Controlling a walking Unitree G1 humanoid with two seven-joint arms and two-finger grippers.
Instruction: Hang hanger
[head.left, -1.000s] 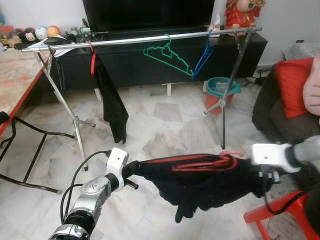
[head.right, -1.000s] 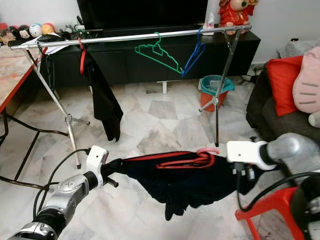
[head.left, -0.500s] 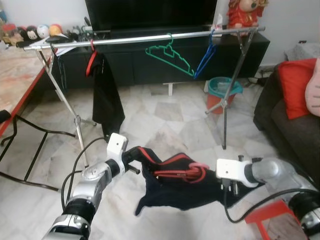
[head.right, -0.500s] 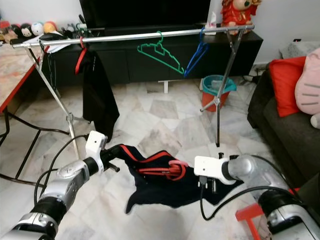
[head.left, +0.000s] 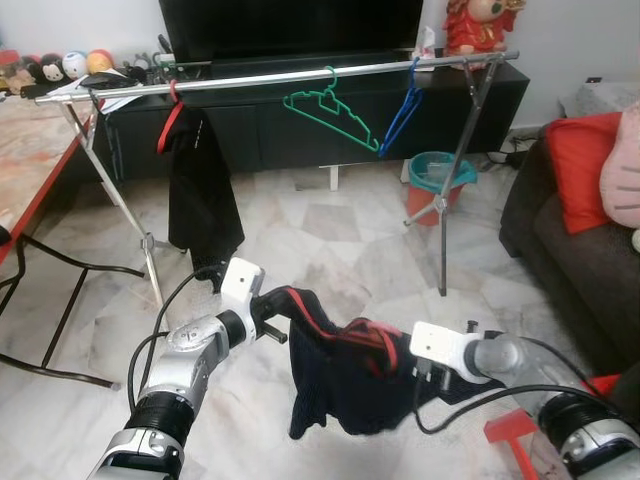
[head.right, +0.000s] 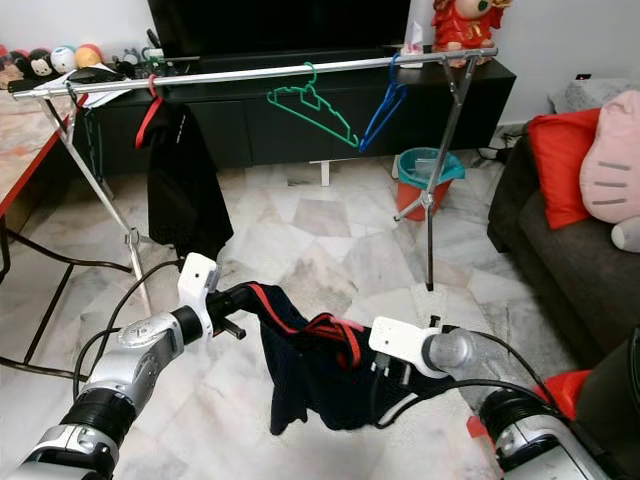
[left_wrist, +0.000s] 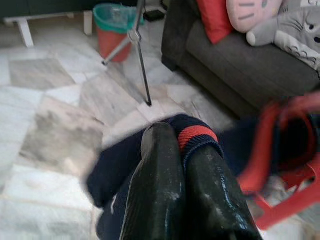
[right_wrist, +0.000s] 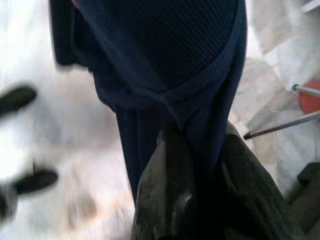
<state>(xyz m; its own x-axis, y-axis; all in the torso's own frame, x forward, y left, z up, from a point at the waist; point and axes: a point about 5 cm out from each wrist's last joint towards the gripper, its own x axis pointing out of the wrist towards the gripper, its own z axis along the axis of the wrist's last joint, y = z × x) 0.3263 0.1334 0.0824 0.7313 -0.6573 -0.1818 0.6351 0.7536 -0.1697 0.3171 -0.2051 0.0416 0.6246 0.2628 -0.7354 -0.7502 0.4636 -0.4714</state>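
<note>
A dark navy shirt (head.left: 340, 385) with red trim hangs crumpled between my two arms, low over the floor, with a red hanger (head.left: 380, 342) inside it. My left gripper (head.left: 272, 305) is shut on the shirt's red-edged cuff (left_wrist: 196, 135). My right gripper (head.left: 430, 375) is shut on the shirt's other side, the cloth (right_wrist: 200, 115) pinched between its fingers. Behind stands the silver clothes rail (head.left: 300, 77). On it hang a black garment (head.left: 203, 190) on a red hanger, an empty green hanger (head.left: 330, 108) and a blue hanger (head.left: 405, 110).
A black TV cabinet (head.left: 300, 130) stands behind the rail. A teal and red bucket (head.left: 437, 180) sits by the rail's right leg. A dark sofa with a red cushion (head.left: 585, 170) is on the right, a red-edged table (head.left: 30, 160) on the left, a red stool (head.left: 515, 435) at my lower right.
My two grippers have come closer together, so the shirt, stretched out flat a second ago, now sags and bunches between them. The camera view shifted slightly.
</note>
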